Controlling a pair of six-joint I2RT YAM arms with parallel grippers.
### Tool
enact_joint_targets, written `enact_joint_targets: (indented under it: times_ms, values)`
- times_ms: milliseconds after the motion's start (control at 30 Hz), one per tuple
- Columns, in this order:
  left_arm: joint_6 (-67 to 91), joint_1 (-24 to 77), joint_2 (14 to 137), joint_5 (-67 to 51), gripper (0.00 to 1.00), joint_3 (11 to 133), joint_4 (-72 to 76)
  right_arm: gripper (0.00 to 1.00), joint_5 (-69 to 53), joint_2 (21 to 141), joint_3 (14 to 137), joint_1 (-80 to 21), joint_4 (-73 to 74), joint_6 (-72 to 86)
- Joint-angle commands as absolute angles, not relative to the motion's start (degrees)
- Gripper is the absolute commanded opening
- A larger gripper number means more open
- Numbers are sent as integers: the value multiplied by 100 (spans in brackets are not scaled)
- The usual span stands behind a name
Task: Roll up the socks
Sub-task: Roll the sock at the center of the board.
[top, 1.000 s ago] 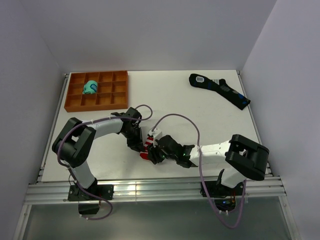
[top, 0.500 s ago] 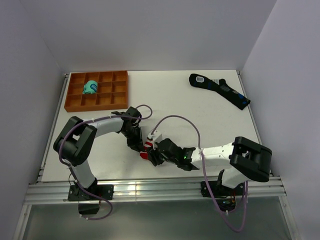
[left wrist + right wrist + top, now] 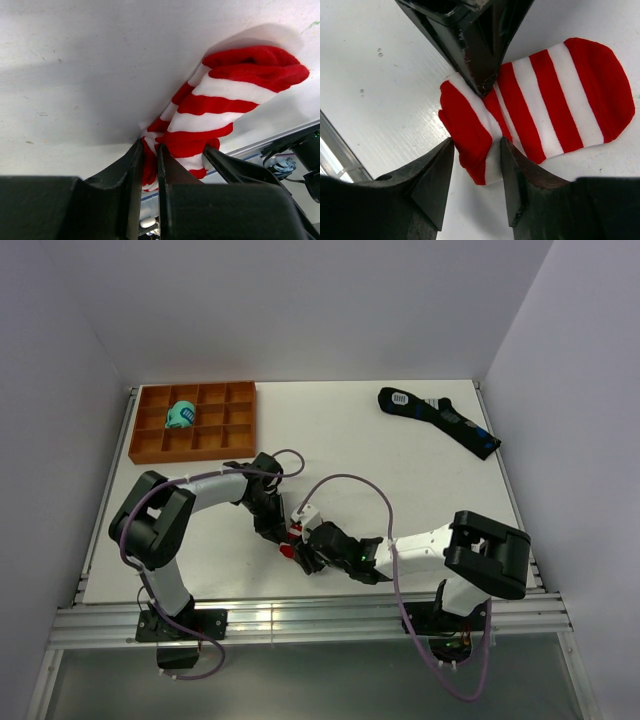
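Two arms, bolted at the near edge, are shown meeting at one spot of the tabletop just ahead of their bases. Nearest the edge, the right arm is folded at its elbow and laid low. Its forearm is directed leftward, so that the right gripper is placed at the socks from the near side. Its jaws are held wide and set astride the folded-over red end. Contact on one side is possible, but no grip is seen.

Just beyond, the left arm is bent at a raised elbow and its forearm is directed rightward, with the left gripper tipped down onto the same end. Its jaws are drawn almost together, and a pinch of striped fabric is clamped between them. The socks are laid flat on the tabletop between the two grippers, the red toe at the end opposite the fold.

The step in hand is judged to be the start of the roll: one turn is formed and most of the length is unrolled. For the next move, the fold would need to be pressed and turned toward the toe without the pinch slipping.

Farther back, an orange tray with a teal bundle in one compartment is seen at the far left, and a black sock at the far right.
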State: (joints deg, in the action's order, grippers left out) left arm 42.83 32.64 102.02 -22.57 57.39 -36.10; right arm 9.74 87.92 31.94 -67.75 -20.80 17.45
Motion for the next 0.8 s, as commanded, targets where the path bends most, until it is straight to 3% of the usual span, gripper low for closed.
enact_joint_targets:
  times_ms: [0, 33, 167, 200, 300, 600, 767]
  values:
    - [4113, 3243, 10433, -1740, 0, 5722, -3612, 48, 1151, 8991, 3269, -6820, -2014, 1977]
    - [4122, 3234, 10433, -1740, 0, 5722, -3595, 47, 1169, 9000, 3287, -6803, -1995, 2004]
    - [4157, 3234, 10441, -1775, 0, 5695, -3577, 27, 889, 9053, 3243, -6715, -2056, 2109]
    - [4175, 3226, 10433, -1775, 0, 5695, -3577, 17, 835, 9061, 3234, -6689, -2057, 2170]
    - [4236, 3199, 10371, -1758, 0, 5678, -3533, 9, 441, 9079, 3164, -6513, -2039, 2311]
    - [4746, 3146, 9941, -1661, 0, 5414, -3173, 6, -641, 9263, 3172, -5555, -1680, 2523]
    - [4939, 3138, 9695, -1565, 6, 5361, -3041, 5, -1028, 9457, 3322, -5397, -1494, 2549]
